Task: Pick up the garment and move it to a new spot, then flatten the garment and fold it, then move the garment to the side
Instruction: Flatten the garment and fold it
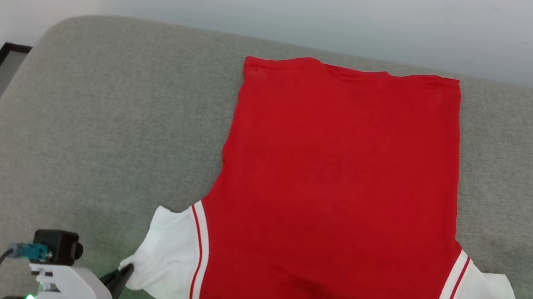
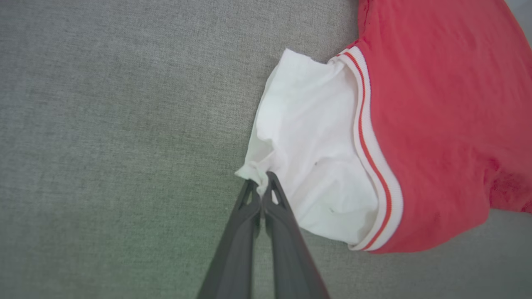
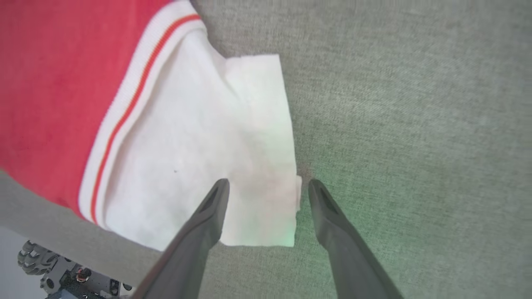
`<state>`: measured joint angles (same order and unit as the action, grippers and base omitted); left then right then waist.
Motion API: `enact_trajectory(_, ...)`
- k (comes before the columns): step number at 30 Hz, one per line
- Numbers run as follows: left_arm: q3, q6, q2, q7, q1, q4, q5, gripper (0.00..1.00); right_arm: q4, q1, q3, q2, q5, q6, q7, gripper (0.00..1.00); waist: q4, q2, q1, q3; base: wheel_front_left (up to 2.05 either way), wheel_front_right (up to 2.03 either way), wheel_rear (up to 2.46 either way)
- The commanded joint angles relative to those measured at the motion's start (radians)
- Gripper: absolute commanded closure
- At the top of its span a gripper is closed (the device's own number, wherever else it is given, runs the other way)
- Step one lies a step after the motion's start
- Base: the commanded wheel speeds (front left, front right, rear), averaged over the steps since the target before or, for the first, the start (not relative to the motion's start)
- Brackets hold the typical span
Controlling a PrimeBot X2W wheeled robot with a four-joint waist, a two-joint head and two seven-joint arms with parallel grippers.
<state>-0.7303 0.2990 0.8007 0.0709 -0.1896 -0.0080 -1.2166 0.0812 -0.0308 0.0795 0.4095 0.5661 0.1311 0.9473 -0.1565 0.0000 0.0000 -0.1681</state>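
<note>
Left gripper (image 2: 262,182): pinches the garment (image 1: 338,178) at its white sleeve edge; bare grey cushion (image 1: 98,125) lies outboard. Right gripper (image 3: 268,185): fingers spread, straddling the other sleeve's corner edge; bare cushion lies outboard.

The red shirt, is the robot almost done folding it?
Not yet. The garment lies spread flat on the grey cushion, so flattening looks done. The left gripper pinches one white sleeve; the right gripper stands open over the other sleeve. No fold shows, and the folding is still left.

Head camera overlooks the garment (image 1: 338,178); wrist cameras (closer) frame its sleeves (image 2: 316,158).
</note>
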Motion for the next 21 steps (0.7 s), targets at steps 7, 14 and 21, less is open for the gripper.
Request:
enact_trajectory(7,-0.014,-0.004,-0.01,0.001,-0.007,0.011,0.022,1.0,0.153,-0.003,0.08,-0.004,0.015,-0.001,0.091,0.0,0.001,0.0,0.0,-0.006,0.0,0.0,0.0)
enact_trajectory(14,-0.034,-0.008,-0.033,0.019,-0.051,0.011,0.049,1.0,0.33,0.099,0.163,-0.027,0.017,-0.001,0.182,0.0,-0.028,0.0,0.0,-0.044,0.0,0.0,0.0)
enact_trajectory(21,-0.051,-0.026,-0.078,0.026,-0.108,0.026,0.07,1.0,0.265,0.384,0.096,-0.015,-0.049,-0.001,0.078,0.0,-0.065,0.0,0.0,-0.115,0.0,0.0,0.0)
